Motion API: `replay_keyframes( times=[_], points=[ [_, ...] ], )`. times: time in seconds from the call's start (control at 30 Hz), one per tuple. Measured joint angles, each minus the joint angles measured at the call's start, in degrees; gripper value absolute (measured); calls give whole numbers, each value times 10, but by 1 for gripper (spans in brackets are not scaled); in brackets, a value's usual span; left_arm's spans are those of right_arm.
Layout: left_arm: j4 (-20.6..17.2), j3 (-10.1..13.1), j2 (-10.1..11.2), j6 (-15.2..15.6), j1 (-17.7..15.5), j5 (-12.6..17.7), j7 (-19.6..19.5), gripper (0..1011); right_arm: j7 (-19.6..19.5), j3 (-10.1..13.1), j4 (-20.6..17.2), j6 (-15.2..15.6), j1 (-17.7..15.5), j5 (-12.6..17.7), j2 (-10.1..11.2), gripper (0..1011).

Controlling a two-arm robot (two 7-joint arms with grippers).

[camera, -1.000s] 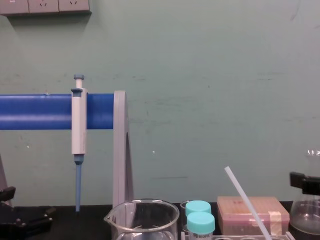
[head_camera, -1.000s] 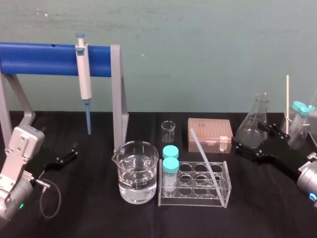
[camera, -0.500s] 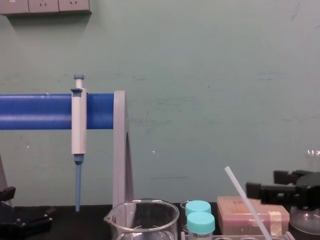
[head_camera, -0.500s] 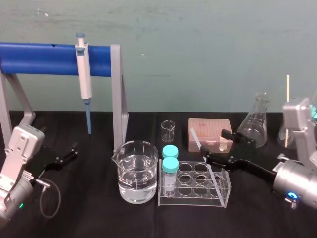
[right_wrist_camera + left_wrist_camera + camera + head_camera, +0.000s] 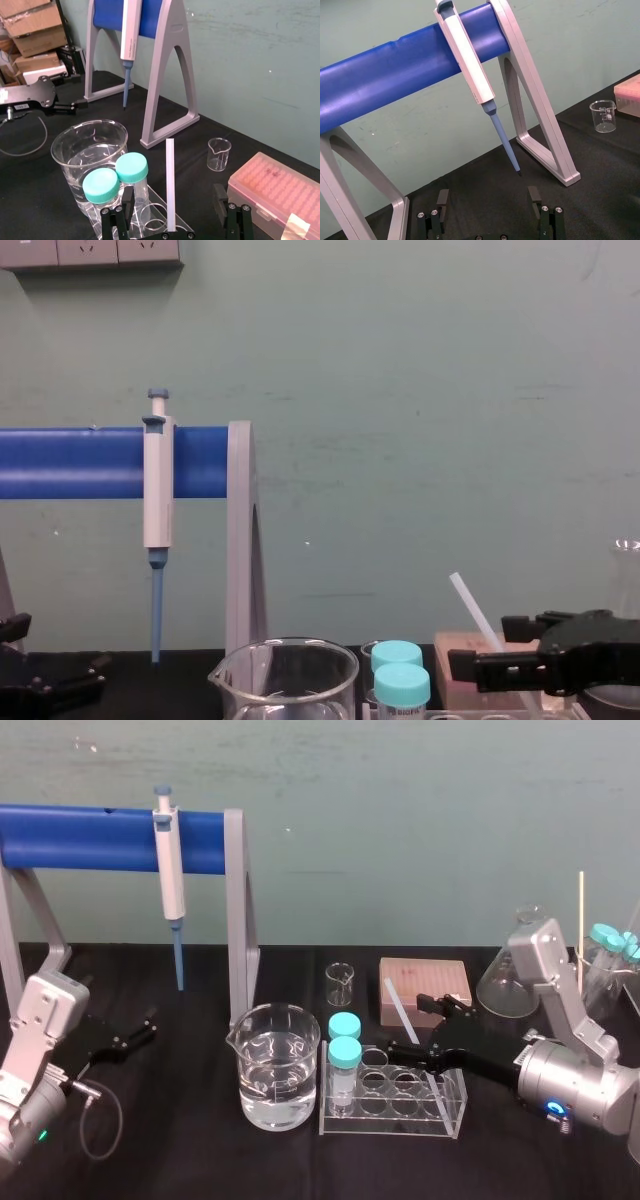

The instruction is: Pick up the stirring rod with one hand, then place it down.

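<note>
**Stirring rod** [image 5: 397, 998]: thin, straight, translucent white stick. It stands tilted in the right end of a clear plastic tube rack [image 5: 455, 1108], mid-surface toward the front edge. Its upper end leans back toward a pink tip box [image 5: 425, 978].

**Right gripper** [image 5: 172, 200]: black and blocky. The jaws are apart, one finger on each side of the rod's middle length, with a gap showing on both sides in the wrist view.

**Left gripper** [image 5: 487, 200]: black, jaws apart, low over the black surface [image 5: 200, 1150] near its left edge.

**Two teal-capped tubes** [image 5: 345, 1042]: upright in the rack's left end.

**Glass beaker** [image 5: 275, 1065]: round and part-filled with clear liquid, just beside the rack on its left.

**Small glass beaker** [image 5: 340, 982]: behind the tubes, beside the tip box.

**Conical flask** [image 5: 505, 982]: clear glass, toward the right edge, behind the right arm.

**White-and-blue pipette** [image 5: 170, 870]: hangs from a blue-barred stand [image 5: 80, 838] on grey legs along the back left.

**Open room:** bare black surface lies between the beaker and the left gripper.
</note>
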Motion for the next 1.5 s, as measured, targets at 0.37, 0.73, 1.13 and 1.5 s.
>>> replay_keyframes(
  times=[0.37, 0.73, 1.13, 1.5],
  points=[
    [0, 0, 0, 0, 0, 0, 0, 1000, 3, -6, 10, 8, 12, -15, -9, 1000],
    [0, 0, 0, 0, 0, 0, 0, 1000, 3, -5, 9, 8, 10, -13, -8, 916],
    [0, 0, 0, 0, 0, 0, 0, 1000, 3, -5, 8, 7, 9, -12, -7, 567],
    [0, 0, 0, 0, 0, 0, 0, 1000, 2, -4, 8, 7, 9, -12, -7, 191]
  ],
)
